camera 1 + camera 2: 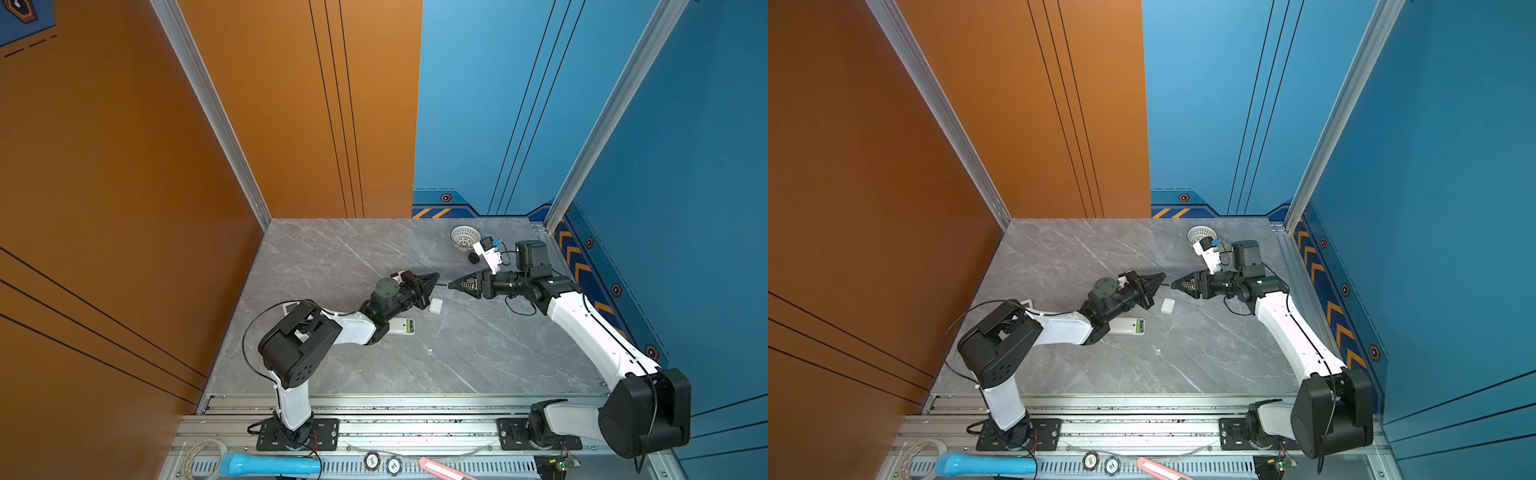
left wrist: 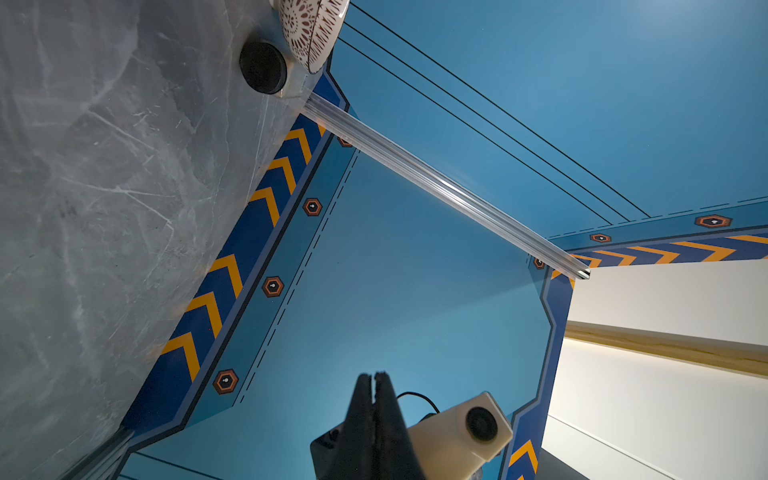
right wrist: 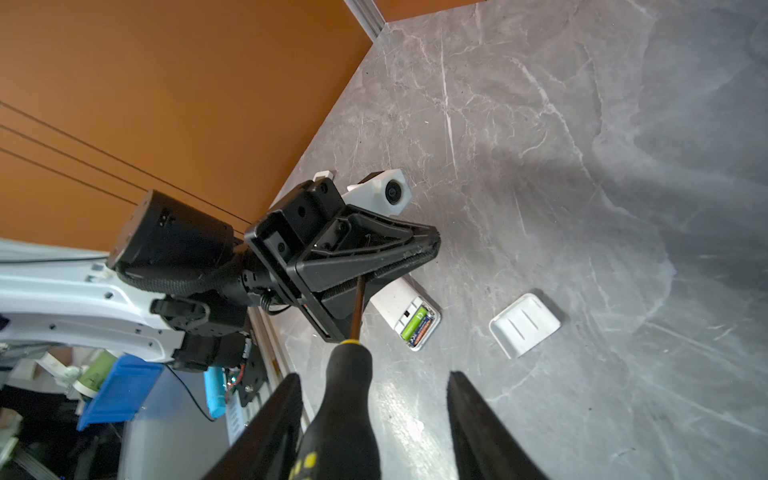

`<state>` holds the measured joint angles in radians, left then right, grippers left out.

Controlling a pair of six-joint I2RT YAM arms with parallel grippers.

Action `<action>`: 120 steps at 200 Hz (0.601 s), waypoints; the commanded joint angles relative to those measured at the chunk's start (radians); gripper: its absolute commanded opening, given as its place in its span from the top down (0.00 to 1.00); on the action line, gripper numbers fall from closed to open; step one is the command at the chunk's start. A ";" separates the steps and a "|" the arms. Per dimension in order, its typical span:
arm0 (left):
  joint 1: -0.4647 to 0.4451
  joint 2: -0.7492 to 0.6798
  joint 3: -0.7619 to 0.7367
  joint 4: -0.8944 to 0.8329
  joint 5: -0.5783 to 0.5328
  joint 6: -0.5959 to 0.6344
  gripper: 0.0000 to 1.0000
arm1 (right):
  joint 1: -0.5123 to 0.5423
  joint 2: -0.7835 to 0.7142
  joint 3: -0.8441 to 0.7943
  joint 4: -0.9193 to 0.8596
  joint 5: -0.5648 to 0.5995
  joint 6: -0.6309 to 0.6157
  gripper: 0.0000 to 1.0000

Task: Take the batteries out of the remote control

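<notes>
The batteries (image 3: 417, 324) lay in your open remote (image 3: 395, 300), plain only in the right wrist view. In a top view the white cover (image 1: 436, 306) sat at its 2 o'clock. Your left gripper (image 3: 432, 246) pinched the screwdriver (image 3: 347, 390) shaft; your right gripper (image 3: 372, 376) stood spread around its handle.

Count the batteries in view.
2. Both lie side by side in the open compartment of the remote control: a light green battery and an orange-red battery beside it. More may be hidden.

100 on poker chip (image 1: 1090, 460), rest unreadable
</notes>
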<state>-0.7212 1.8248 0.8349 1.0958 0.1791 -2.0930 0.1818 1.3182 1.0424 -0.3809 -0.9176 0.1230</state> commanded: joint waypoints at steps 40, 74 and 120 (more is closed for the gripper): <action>-0.014 0.003 0.036 0.045 0.034 -0.250 1.00 | 0.017 0.013 0.020 -0.001 0.007 0.031 0.98; 0.072 -0.044 -0.007 -0.020 0.107 -0.112 0.50 | 0.032 -0.020 0.022 -0.056 0.128 0.142 1.00; 0.321 -0.293 0.156 -0.857 0.359 0.580 0.02 | 0.198 -0.195 0.043 -0.256 0.644 0.353 1.00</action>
<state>-0.5114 1.6817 0.8486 0.7795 0.3840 -1.9465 0.3103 1.2266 1.0447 -0.4671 -0.6182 0.3241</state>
